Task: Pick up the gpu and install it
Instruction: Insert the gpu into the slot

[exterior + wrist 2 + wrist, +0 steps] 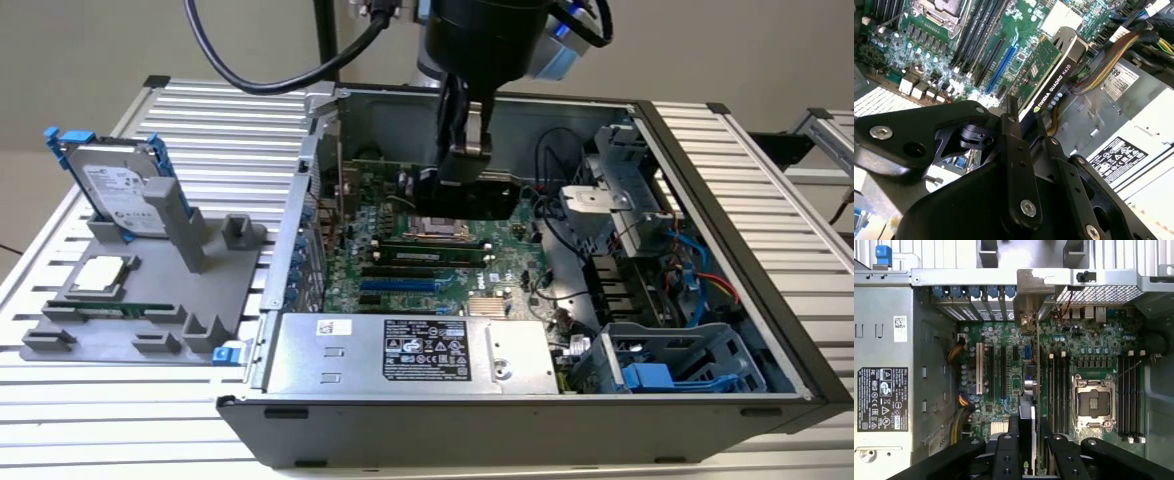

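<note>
Green circuit board of the gpu [1038, 65] stands on edge between my gripper [1026, 427] fingers, which are clamped on it above the motherboard [1004, 375] inside the open computer case [747, 180]. Its silver bracket [1029, 310] is still up in the air near the case's rear slot wall.

The gpu [1041, 65] is a green circuit board with a slightly glossy lacquer, and its black shroud looks like smooth plastic. The pincer [1021, 125] has matt black fingers [1016, 165] — probably metal — with bright screw heads. The computer case [694, 160] is dull grey sheet metal. The table [227, 120] is ribbed aluminium, satin. The holder [160, 290] is matt grey plastic.
</note>
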You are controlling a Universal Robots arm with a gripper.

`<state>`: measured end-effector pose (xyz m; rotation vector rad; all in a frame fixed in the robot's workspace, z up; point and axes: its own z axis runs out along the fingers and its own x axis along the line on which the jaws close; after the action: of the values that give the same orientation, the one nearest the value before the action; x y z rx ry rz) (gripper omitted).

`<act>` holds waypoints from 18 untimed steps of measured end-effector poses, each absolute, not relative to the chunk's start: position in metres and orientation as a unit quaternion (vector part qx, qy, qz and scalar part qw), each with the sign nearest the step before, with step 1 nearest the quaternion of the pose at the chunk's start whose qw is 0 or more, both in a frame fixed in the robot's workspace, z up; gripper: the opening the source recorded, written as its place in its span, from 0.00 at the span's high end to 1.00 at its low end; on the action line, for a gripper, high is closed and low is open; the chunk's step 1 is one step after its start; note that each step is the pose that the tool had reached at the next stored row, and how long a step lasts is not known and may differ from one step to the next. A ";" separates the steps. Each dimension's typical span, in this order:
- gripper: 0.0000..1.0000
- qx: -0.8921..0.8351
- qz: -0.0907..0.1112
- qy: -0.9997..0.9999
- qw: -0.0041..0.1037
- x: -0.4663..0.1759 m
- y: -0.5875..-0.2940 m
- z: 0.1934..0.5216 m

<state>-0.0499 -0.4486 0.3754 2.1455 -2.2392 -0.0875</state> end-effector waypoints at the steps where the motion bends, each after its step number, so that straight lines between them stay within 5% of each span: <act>1: 1.00 0.689 -0.028 -0.724 0.020 -0.050 -0.449 0.375; 18: 1.00 0.683 -0.028 -0.730 0.019 -0.050 -0.449 0.370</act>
<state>-0.0499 -0.4486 0.3696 2.1201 -2.2642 -0.0878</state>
